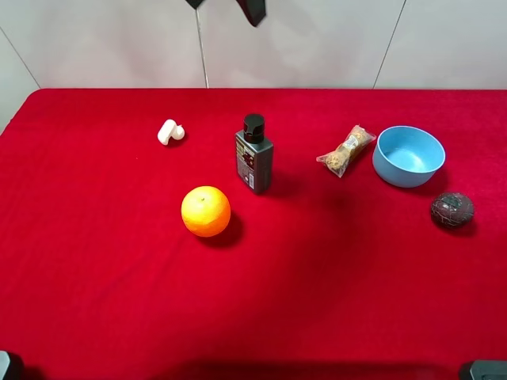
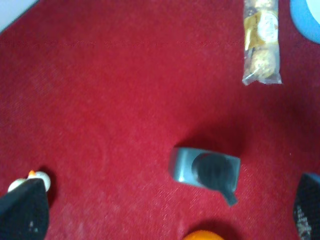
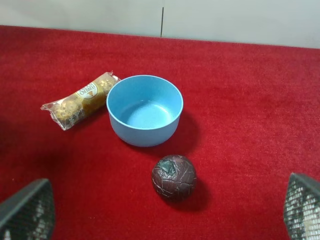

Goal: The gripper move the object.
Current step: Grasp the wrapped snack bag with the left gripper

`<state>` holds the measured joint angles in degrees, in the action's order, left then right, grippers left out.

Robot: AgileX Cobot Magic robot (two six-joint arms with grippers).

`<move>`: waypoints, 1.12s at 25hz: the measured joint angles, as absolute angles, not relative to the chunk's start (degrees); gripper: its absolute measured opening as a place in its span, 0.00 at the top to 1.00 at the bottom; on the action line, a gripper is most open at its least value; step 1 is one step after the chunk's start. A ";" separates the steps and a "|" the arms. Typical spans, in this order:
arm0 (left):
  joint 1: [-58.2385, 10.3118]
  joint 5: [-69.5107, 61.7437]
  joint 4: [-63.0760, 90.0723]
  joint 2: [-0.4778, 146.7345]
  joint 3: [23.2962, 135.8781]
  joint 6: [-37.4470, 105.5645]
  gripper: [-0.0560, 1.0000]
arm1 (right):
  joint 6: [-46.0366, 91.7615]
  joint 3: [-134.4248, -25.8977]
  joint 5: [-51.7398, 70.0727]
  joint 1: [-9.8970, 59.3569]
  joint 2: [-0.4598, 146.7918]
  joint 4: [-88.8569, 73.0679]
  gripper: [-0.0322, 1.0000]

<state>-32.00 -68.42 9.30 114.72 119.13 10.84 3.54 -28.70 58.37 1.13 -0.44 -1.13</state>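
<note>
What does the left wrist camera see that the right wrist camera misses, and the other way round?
Only the left wrist view shows a grey bottle with a dark cap, seen from above, the top of an orange and a small white capsule-shaped item. Only the right wrist view shows a dark brown ball. Both show the snack packet, the blue bowl (only a sliver of it in the left wrist view) and the red tablecloth.
</note>
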 joint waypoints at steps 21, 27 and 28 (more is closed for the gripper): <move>-38.93 -68.37 7.60 126.22 124.59 13.73 0.03 | 3.54 -28.70 58.37 1.13 -0.44 -1.13 0.30; -41.27 -66.73 7.37 128.95 124.99 15.90 0.03 | 3.54 -28.70 58.37 1.13 -0.44 -1.13 0.30; -41.68 -66.22 7.37 129.46 125.01 16.11 0.03 | 3.54 -28.70 58.37 1.13 -0.44 -1.13 0.30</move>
